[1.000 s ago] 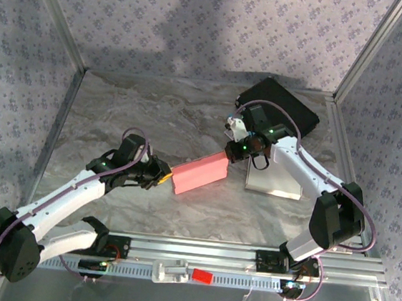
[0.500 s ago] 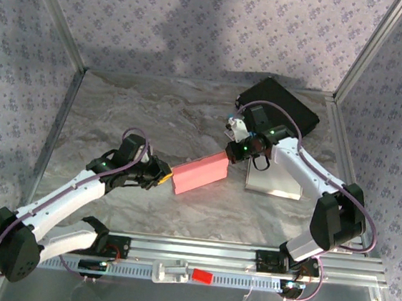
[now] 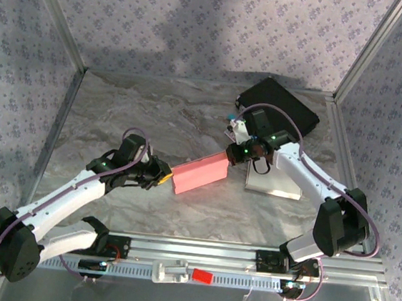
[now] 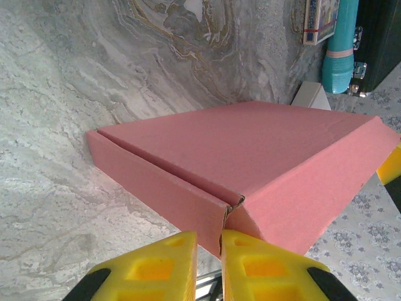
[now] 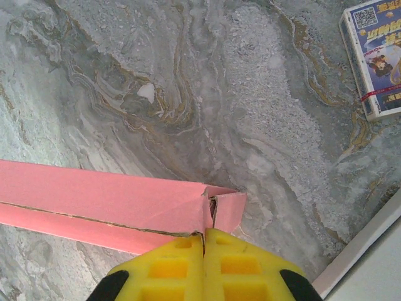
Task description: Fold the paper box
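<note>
- Two grippers hold one pink box (image 3: 200, 174) between them, mid-table, nearer the arms than the back wall.
- Nearest: left gripper (image 3: 163, 177) at the box's near-left end. On the left wrist view its yellow fingers (image 4: 169, 263) stand a thin slit apart, and the box's corner seam (image 4: 233, 204) runs down into that slit. I read this as a pinch on the cardboard edge.
- Box (image 4: 250, 157) looks closed: flat lid on top, side wall folded up, and a small ragged gap at the gripped corner.
- Farther: right gripper (image 3: 233, 154) at the box's far-right end. Its fingers (image 5: 163, 266) are pressed fully together, and the loose corner flap (image 5: 227, 210) meets their tips, so it seems nipped there.
- Change over the last second: the right forearm and elbow have swung slightly outward, and that gripper has eased a touch toward the box end. The box and left arm have not shifted.
- Meaning, as a judgement: a small adjusting press on the last corner, not a new fold. The task looks nearly done, with the right corner flap still standing proud.
- Around: a white board (image 3: 277, 181) lies just to the right of the right gripper, partly under its arm, and a black case (image 3: 281, 105) sits at the back right of the table (image 3: 154, 117).
</note>
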